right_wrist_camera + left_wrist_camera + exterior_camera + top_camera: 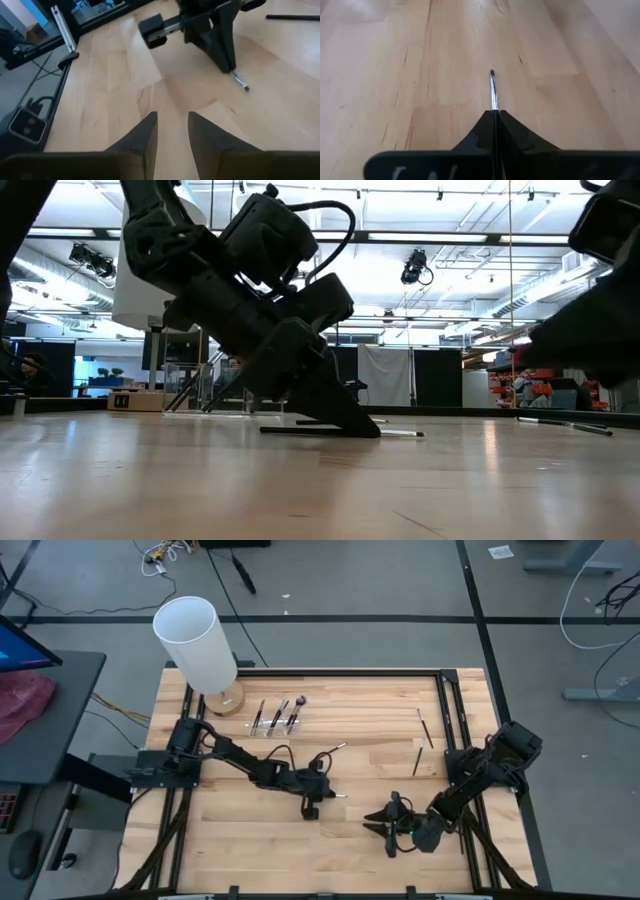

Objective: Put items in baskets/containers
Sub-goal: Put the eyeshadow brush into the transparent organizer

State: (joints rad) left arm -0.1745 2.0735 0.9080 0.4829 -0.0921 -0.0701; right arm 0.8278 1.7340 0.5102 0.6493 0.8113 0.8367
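My left gripper (311,804) is near the table's middle, slanted down with its fingertips on the wood, shut on a thin makeup brush (493,92). My right gripper (172,125) is to its right, nearer the front edge, open and holding nothing. Three brushes (278,715) sit in the clear holder (272,730) at the back left. Loose brushes lie flat on the table near the middle (329,752) and at the back right (424,728), (417,758). My left gripper pinches the brush between its two fingers, on the shaft just behind the silver ferrule (494,106). The fingers slant down from the table's left and run along the brush. The brush lies level on the wood (400,433), its small dark tip (492,73) ahead of the fingertips.
A tall white cylinder (198,645) on a round wooden base stands at the back left corner, beside the holder. Dark rails (452,710) run along the table's right side. Bare wood (250,840) spreads across the front of the table.
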